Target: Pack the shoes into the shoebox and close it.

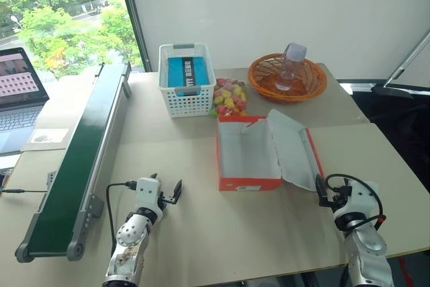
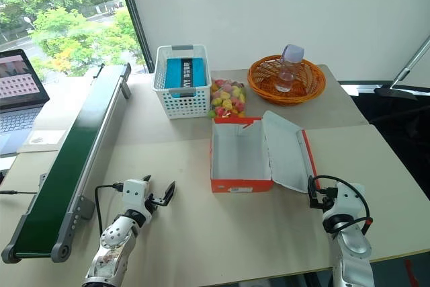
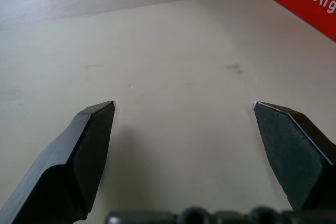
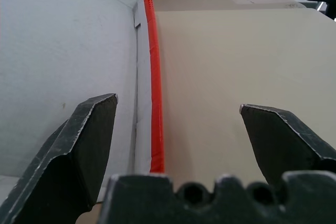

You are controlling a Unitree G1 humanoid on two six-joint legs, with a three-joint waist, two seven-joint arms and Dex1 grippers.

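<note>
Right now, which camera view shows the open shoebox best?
The left eye view: the whole shoebox shows, lid folded open toward the right gripper, inside pale and empty. The right eye view shows much the same. The left wrist view catches one red printed corner; the right wrist view shows the lid's pale inner face and red edge.

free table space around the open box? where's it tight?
Bare table between the conveyor and the shoebox, ahead of the open left gripper. More right of the lid, past the open right gripper. Crowded behind the box: white basket, candy bag, orange wicker basket holding a bottle.
</note>
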